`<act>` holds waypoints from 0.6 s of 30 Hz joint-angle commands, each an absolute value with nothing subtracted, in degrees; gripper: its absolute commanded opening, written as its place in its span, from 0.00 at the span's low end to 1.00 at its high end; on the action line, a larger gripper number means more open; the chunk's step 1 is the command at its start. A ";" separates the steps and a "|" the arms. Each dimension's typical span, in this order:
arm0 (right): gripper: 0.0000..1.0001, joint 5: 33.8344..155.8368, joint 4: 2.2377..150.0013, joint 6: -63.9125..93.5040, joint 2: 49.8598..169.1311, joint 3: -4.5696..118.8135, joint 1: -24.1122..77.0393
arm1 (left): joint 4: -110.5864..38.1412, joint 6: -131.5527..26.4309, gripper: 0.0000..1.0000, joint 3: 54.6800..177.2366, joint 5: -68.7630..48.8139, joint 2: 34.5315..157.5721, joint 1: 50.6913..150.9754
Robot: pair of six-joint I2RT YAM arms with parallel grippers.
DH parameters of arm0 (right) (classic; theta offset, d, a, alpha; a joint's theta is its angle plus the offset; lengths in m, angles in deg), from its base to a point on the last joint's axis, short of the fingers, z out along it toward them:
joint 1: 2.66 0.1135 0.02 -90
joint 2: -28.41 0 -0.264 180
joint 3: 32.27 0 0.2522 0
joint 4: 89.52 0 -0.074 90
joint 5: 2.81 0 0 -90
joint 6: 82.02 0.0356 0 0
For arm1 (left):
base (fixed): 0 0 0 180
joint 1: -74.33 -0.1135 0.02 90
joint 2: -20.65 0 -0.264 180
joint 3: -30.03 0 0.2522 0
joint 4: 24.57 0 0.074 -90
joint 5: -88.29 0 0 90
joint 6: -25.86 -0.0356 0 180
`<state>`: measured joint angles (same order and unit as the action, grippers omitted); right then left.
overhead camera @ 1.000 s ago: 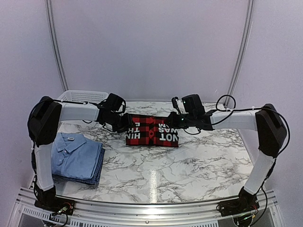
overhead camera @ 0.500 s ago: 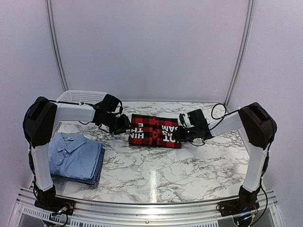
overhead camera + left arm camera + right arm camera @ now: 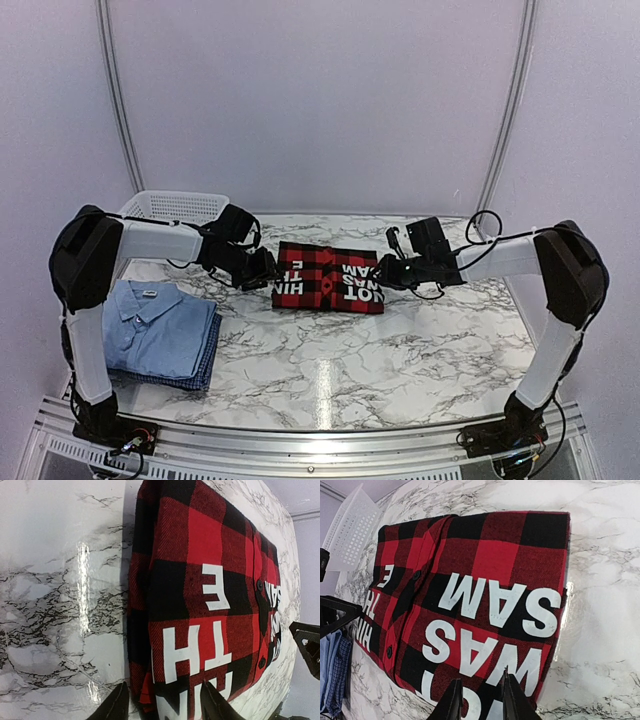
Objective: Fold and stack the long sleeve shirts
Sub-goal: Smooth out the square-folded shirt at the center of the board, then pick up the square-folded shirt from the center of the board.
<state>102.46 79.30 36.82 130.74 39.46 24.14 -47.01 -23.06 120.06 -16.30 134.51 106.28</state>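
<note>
The red-and-black plaid shirt (image 3: 328,277) lies folded flat at the table's far centre, white lettering up, also seen in the left wrist view (image 3: 200,580) and the right wrist view (image 3: 480,590). My left gripper (image 3: 268,268) (image 3: 166,705) is open at its left edge, one finger over the marble and the other over the cloth. My right gripper (image 3: 392,271) (image 3: 481,700) hovers at the shirt's right edge, open by a narrow gap, nothing pinched. At the near left the light blue collared shirt (image 3: 150,322) lies folded on the blue checked one (image 3: 204,368).
A white mesh basket (image 3: 176,205) stands at the back left behind the left arm; its wall also shows in the right wrist view (image 3: 351,527). The marble table (image 3: 360,360) stretches out in front of the plaid shirt. Both arms reach inward from the sides.
The right gripper came down from over the shirt's right part to its right edge and its jaws parted slightly. The shirt now lies flatter. The left gripper barely moved.
</note>
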 commanded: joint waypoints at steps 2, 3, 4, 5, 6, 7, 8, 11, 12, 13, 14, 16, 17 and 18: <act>0.25 100.46 74.94 34.21 130.57 41.20 23.88 | -46.49 -22.87 0.55 120.14 -19.70 136.11 106.33; 0.26 100.24 74.69 34.03 130.81 41.37 23.88 | -46.50 -22.83 0.56 120.24 -20.22 136.49 106.33; 0.26 99.83 74.46 33.81 131.14 41.54 23.86 | -46.50 -22.77 0.57 120.49 -20.63 136.98 106.33; 0.26 99.38 74.15 33.59 131.32 41.65 23.88 | -46.50 -22.75 0.58 120.74 -21.22 137.42 106.40; 0.26 99.07 74.16 33.56 131.55 41.69 23.84 | -46.50 -22.72 0.58 121.04 -21.69 137.88 106.46; 0.26 98.73 74.17 33.51 131.78 41.69 23.80 | -46.50 -22.65 0.58 121.15 -21.90 138.29 106.50; 0.26 98.37 74.10 33.40 132.06 41.74 23.76 | -46.58 -22.51 0.58 121.09 -21.75 138.63 106.57; 0.26 97.48 73.85 32.91 133.21 41.82 23.78 | -48.16 -22.61 0.58 121.54 -19.97 139.68 107.10; 0.27 97.29 73.82 32.74 133.50 41.67 23.77 | -49.34 -22.77 0.58 121.90 -18.75 140.22 107.31; 0.27 97.22 73.86 32.72 133.74 41.48 23.77 | -50.16 -23.08 0.58 122.23 -17.50 140.78 107.62; 0.27 97.22 73.97 32.57 133.93 41.17 23.79 | -50.79 -23.10 0.58 122.40 -16.66 141.07 107.83; 0.27 97.22 74.10 32.42 134.20 40.66 23.79 | -51.17 -22.54 0.58 122.48 -15.99 141.76 108.11; 0.27 97.22 74.15 32.42 134.23 40.30 23.79 | -51.16 -22.42 0.58 122.60 -15.96 142.11 108.31; 0.27 97.03 74.24 32.30 134.17 39.91 23.77 | -51.16 -22.19 0.57 122.84 -15.95 142.42 108.55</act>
<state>98.40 74.71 33.35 133.69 39.83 24.08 -47.58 -22.56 121.89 -18.05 139.58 107.61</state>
